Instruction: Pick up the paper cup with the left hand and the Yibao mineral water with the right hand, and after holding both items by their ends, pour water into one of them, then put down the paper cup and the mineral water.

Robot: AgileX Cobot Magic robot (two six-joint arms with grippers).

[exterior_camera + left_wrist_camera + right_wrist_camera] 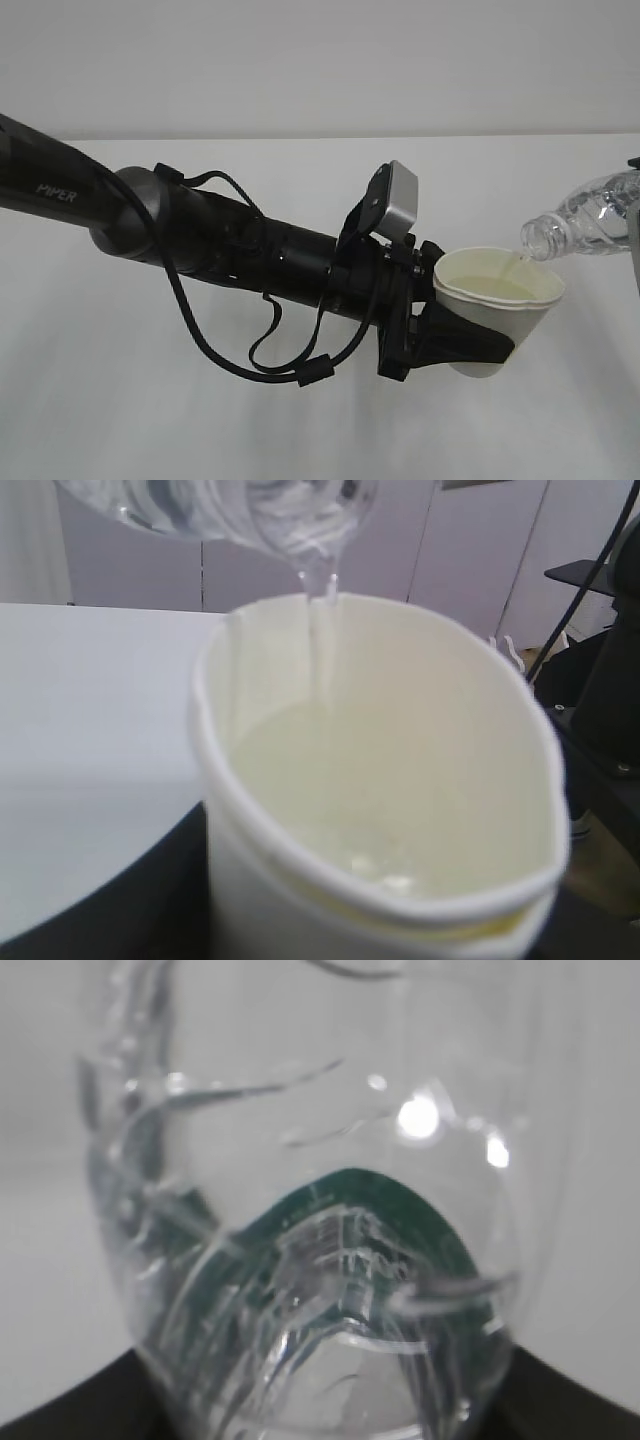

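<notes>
The white paper cup [505,300] is held upright by my left gripper [480,345], whose black fingers [455,340] are shut on its lower wall. The left wrist view shows the cup [300,880] squeezed to an oval and partly filled with water. The clear Yibao mineral water bottle [590,215] lies tilted at the right edge, its open neck just over the cup's far rim. A thin stream [320,590] runs from the bottle's mouth [300,520] into the cup. My right gripper [320,1425] is shut on the bottle [300,1290] near its green label [400,1210]; black fingers [60,1415] show at both lower corners.
The white table [150,420] spreads below both arms, with a pale wall behind. Loose black cables [280,350] hang under the left arm. Grey cabinet doors [470,550] and dark equipment [600,680] stand beyond the table's edge in the left wrist view.
</notes>
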